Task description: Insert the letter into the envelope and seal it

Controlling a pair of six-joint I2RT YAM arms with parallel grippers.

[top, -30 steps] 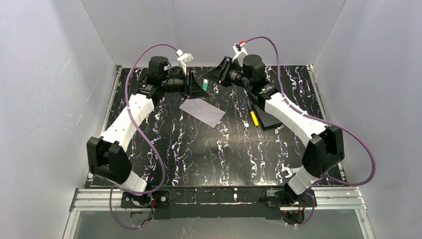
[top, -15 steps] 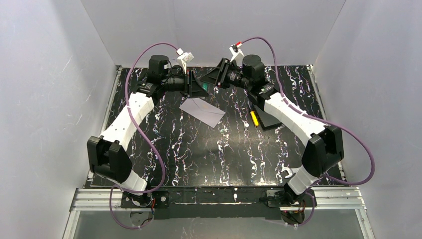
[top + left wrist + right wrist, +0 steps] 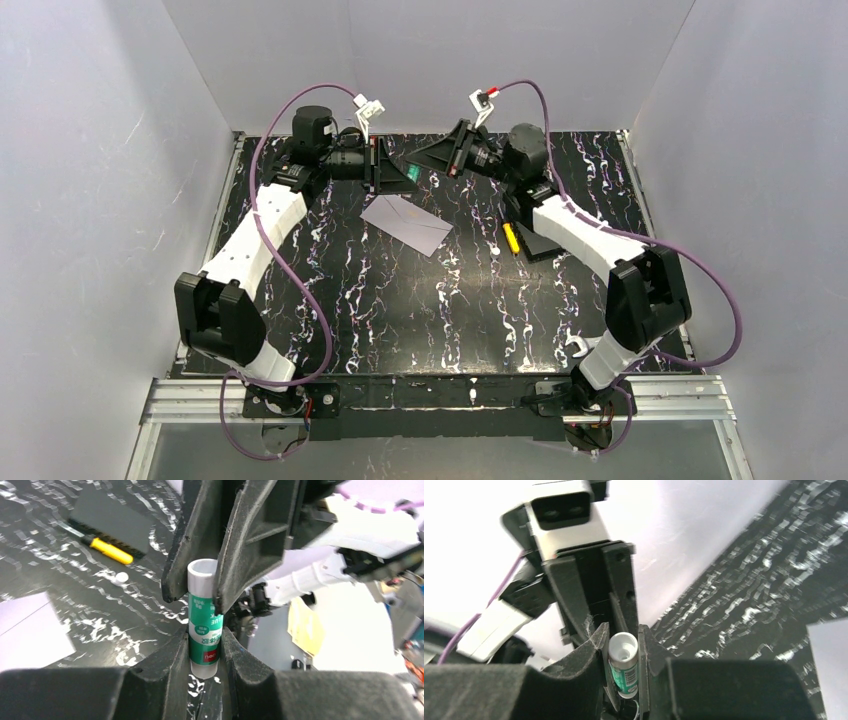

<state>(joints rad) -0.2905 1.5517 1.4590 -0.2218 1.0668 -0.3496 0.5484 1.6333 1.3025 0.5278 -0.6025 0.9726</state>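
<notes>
Lavender envelope (image 3: 407, 222), long axis far-left to near-right, left hand (image 3: 202, 636) clamping glue stick (image 3: 201, 587), right hand (image 3: 621, 636) seemingly too

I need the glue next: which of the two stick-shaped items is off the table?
The green-and-white glue stick, pinched between the left gripper and right gripper; the yellow tool lies on the table.

Near the worktop's far edge the glue stick (image 3: 623, 667) sinks out of sight between the fingers of the right gripper (image 3: 621, 632), label print too small to read, envelope (image 3: 830, 665) cut by the picture's edge.
</notes>
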